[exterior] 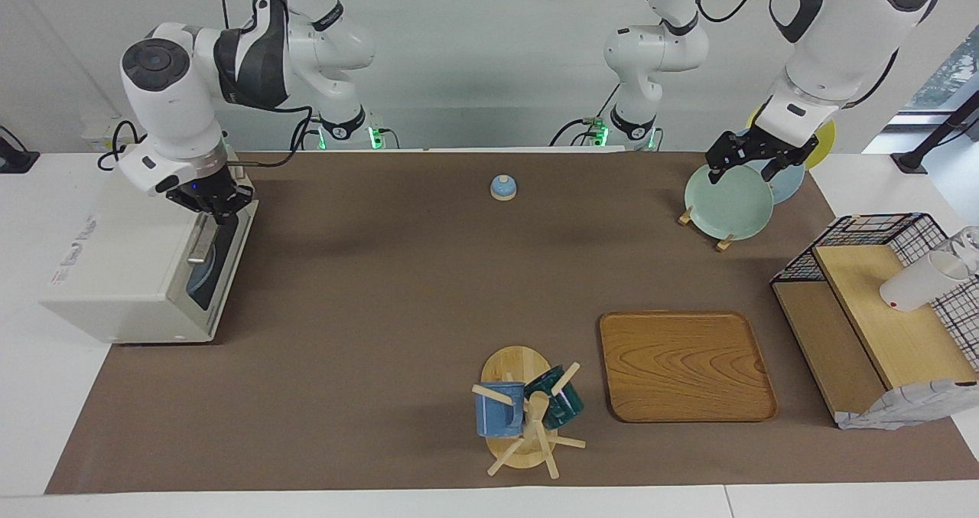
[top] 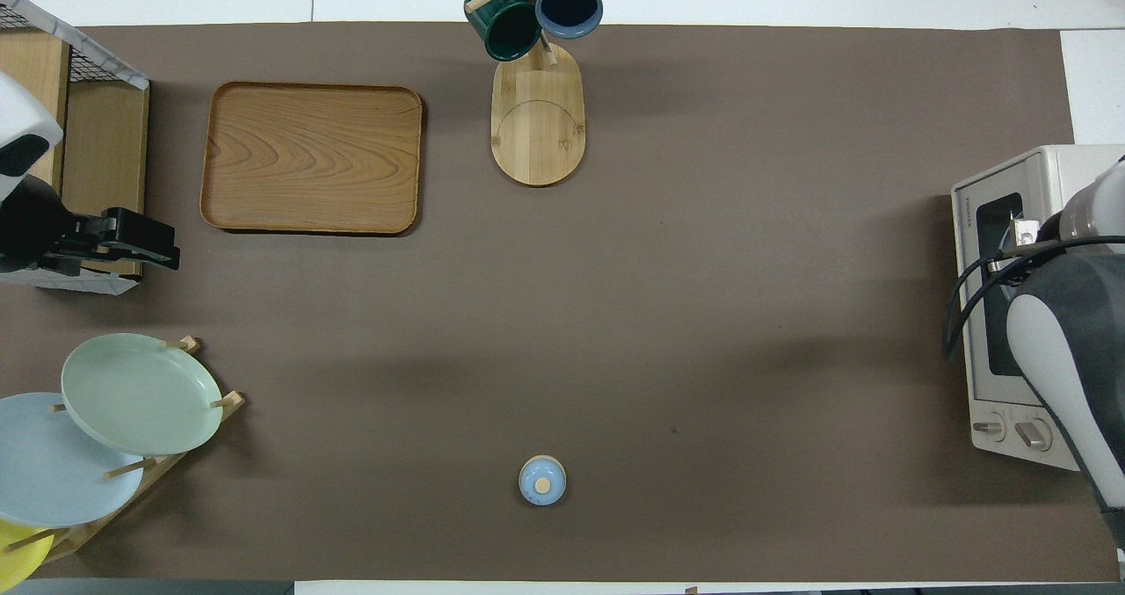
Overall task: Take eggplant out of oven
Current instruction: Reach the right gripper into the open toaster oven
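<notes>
Robot lab, two arms (exterior: 191, 66), staged tabletop (exterior: 382, 288)

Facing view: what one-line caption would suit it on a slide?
Right gripper shut on the closed oven's door handle; left gripper waits over plates.

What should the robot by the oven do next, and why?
Probably pull the door handle down and outward. The right gripper is shut at the handle's upper end, the oven door looks closed, and no eggplant shows yet. The left gripper waits open over the plates.
</notes>
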Controlling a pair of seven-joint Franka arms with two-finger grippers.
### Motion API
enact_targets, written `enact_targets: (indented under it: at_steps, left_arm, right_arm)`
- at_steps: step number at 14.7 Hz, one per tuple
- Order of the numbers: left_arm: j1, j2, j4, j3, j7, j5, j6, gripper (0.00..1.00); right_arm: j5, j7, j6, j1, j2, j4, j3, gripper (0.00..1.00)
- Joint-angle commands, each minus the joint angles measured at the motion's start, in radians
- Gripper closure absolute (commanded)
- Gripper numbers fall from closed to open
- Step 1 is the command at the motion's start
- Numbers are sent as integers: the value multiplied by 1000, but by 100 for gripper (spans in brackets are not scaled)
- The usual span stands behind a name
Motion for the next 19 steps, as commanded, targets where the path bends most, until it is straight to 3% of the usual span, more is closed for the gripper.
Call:
enact_targets:
  at_steps: [1,9,19]
  left_arm:
    - [6,-11,-6,-5,6,19,-2,0]
    - [6,-11,-6,-5,6,19,-2,0]
    - [6,-11,-6,-5,6,19,-3,0]
  right_arm:
    - [-23,-4,41,-19,-29,-60,7,100]
    - [-5,-15,173,20,-26,-155,10,100]
    - [30,90,450,113,164,-206,10,100]
